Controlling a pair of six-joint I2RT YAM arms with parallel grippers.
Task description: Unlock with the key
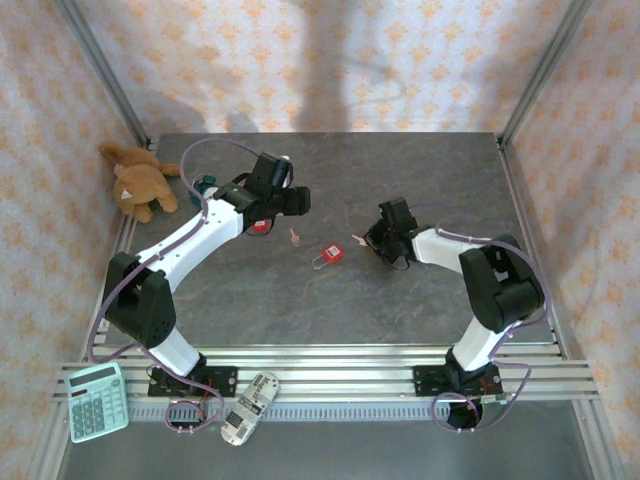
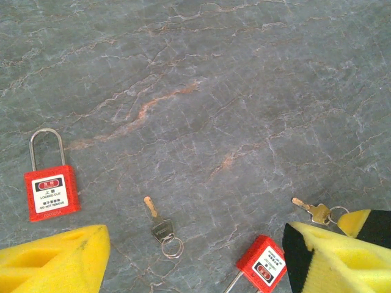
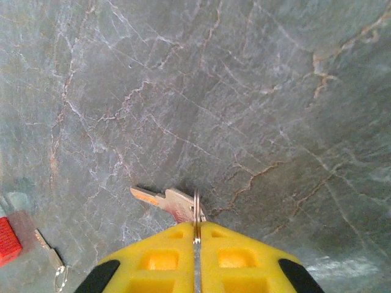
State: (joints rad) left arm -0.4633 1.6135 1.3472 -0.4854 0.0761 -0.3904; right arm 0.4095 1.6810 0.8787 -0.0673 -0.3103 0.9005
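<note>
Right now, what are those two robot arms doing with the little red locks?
They are working on opening a padlock with a key. The right arm's fingers are pinched shut on the ring of a small key. The left arm's fingers are open and hold nothing. A red padlock and a loose key lie on the table in front of them. I can't see a key in any lock yet.

Patterned walls (image 1: 350,60) (peach), grey table (image 1: 400,300).

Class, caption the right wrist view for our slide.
Right tool gripping the key by its ring, blade pointing left, grey table beneath.
</note>
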